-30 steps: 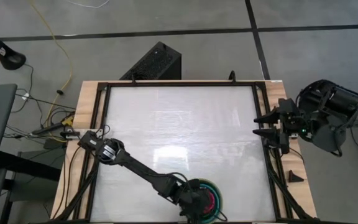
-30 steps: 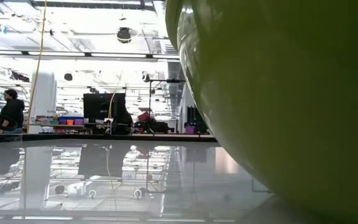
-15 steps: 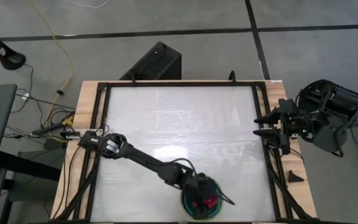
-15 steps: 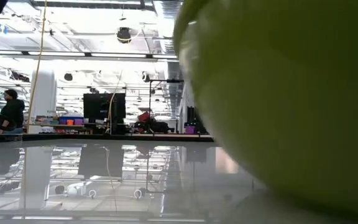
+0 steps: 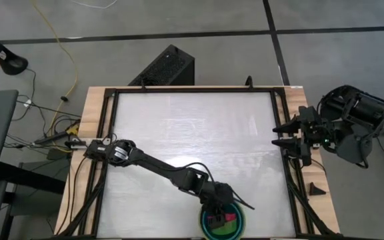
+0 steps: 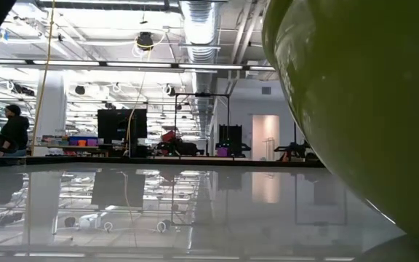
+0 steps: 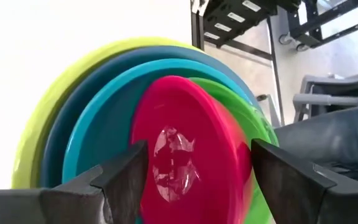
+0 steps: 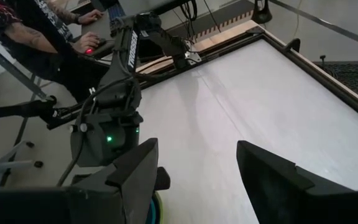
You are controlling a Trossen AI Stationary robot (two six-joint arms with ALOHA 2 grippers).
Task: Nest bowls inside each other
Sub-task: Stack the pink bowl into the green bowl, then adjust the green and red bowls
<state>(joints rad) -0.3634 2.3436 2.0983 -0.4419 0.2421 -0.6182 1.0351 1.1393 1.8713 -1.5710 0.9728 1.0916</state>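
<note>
While nested mouth-up, the bowls sit below the spread left hand.

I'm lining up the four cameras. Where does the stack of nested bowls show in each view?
High view: stack of nested bowls at the table's near edge, under the left gripper.
Low view: only the large lime green bowl's wall, filling the right side.
Left wrist view: fills the centre, magenta-pink bowl innermost.
Right wrist view: only a lime and teal sliver at the bottom edge.
Shared landmark: the lime green outer bowl.
</note>
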